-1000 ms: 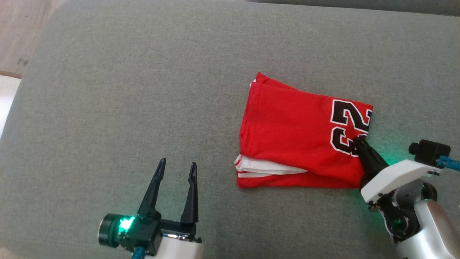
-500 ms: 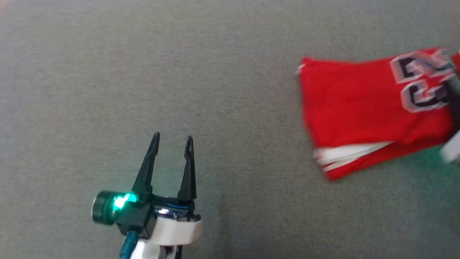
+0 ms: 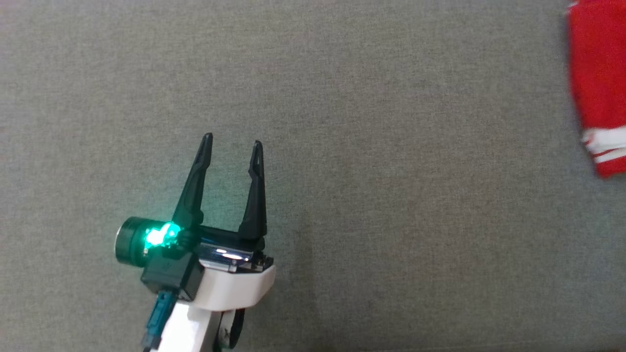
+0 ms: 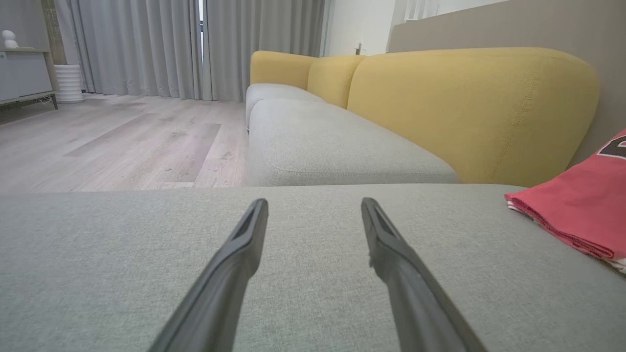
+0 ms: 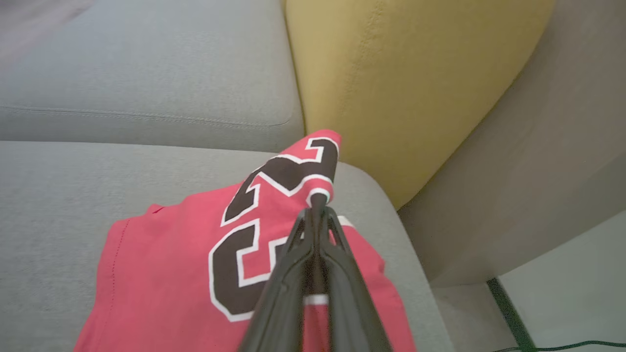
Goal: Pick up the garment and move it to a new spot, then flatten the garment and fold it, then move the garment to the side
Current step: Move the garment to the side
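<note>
On the cushion [image 3: 391, 220] your right gripper [image 5: 318, 201] pinches the garment [image 5: 161, 274] corner; it lies well right of your open, empty left gripper [image 3: 232, 142]

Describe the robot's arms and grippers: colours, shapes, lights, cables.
The left gripper has two long, dark, tapering fingers on a black base with a chrome strip. Beside it sits a dark round module glowing green. The wrist shell is white, with a teal cable running down. The right gripper has the same dark, slim fingers.
</note>
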